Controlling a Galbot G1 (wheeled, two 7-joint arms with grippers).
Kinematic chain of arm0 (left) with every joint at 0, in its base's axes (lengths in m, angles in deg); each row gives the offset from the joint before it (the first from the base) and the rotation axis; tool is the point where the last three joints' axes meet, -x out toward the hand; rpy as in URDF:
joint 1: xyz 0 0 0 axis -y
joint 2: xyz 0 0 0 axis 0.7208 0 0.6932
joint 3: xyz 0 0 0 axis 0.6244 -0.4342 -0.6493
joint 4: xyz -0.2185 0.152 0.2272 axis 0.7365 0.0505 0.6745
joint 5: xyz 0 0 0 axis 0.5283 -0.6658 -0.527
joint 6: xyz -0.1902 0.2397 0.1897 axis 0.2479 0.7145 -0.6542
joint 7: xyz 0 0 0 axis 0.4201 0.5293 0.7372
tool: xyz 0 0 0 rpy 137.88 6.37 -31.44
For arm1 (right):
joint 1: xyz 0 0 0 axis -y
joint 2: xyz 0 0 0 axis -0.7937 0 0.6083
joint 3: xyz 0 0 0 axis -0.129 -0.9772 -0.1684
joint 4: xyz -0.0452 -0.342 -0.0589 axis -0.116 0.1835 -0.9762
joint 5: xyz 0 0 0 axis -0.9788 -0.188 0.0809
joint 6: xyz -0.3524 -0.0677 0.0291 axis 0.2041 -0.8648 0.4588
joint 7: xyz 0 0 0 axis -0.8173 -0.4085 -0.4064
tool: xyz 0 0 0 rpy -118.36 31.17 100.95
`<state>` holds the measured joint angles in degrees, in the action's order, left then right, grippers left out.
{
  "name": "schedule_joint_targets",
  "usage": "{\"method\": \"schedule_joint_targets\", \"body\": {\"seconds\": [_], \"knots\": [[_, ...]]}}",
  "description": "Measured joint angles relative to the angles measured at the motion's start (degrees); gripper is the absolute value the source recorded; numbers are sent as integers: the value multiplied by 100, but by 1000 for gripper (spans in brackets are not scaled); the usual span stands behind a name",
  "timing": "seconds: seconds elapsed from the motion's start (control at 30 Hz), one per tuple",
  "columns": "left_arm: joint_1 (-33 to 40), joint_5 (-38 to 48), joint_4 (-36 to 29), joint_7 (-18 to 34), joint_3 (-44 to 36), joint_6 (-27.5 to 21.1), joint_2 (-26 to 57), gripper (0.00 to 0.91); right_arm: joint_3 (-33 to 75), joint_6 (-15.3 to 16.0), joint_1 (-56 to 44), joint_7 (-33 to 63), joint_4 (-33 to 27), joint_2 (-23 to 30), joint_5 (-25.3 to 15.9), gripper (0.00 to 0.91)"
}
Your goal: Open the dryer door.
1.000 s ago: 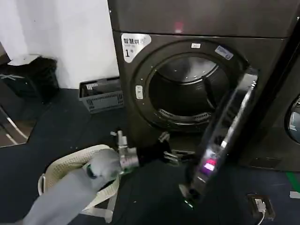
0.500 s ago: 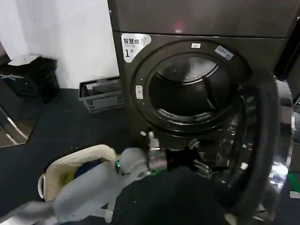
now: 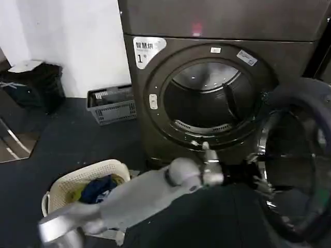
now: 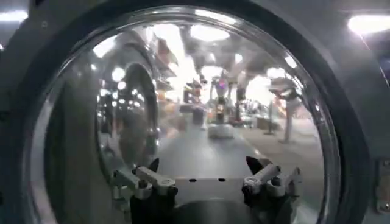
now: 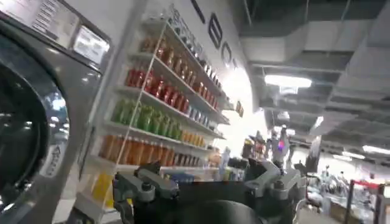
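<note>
Found the dryer door (image 3: 297, 160) swung wide; judged heavy, rigid, slick-rimmed; left gripper (image 4: 207, 182) spread, grasping nothing.

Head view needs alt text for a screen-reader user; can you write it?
The dryer door is swung wide open to the right, its drum exposed. The left gripper, open, reaches the door's inner rim; a laundry basket sits on the floor at left.

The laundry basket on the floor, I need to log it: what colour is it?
Cream, an openwork laundry basket with dark blue clothing inside; the head view shows it best.
</note>
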<state>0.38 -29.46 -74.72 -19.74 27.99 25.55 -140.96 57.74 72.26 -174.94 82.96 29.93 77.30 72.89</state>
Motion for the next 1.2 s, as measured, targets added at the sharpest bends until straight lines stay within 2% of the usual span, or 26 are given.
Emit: {"method": "schedule_joint_targets", "body": {"seconds": [0.33, 0.47, 0.8, 1.2], "knots": [[356, -212, 1112, 166, -194, 64, -1148, 907, 198, -94, -11, -91, -30, 29, -6, 907], [439, -291, 1448, 203, -199, 97, -1529, 907, 303, -23, -48, -99, -31, 13, -47, 907], [616, -391, 2118, 251, -176, 258, -1550, 907, 584, 147, -146, -75, -6, -30, -194, 907], [648, -417, 2245, 365, -226, 282, -1550, 907, 659, 121, -178, -99, -19, -62, -178, 907]]}}
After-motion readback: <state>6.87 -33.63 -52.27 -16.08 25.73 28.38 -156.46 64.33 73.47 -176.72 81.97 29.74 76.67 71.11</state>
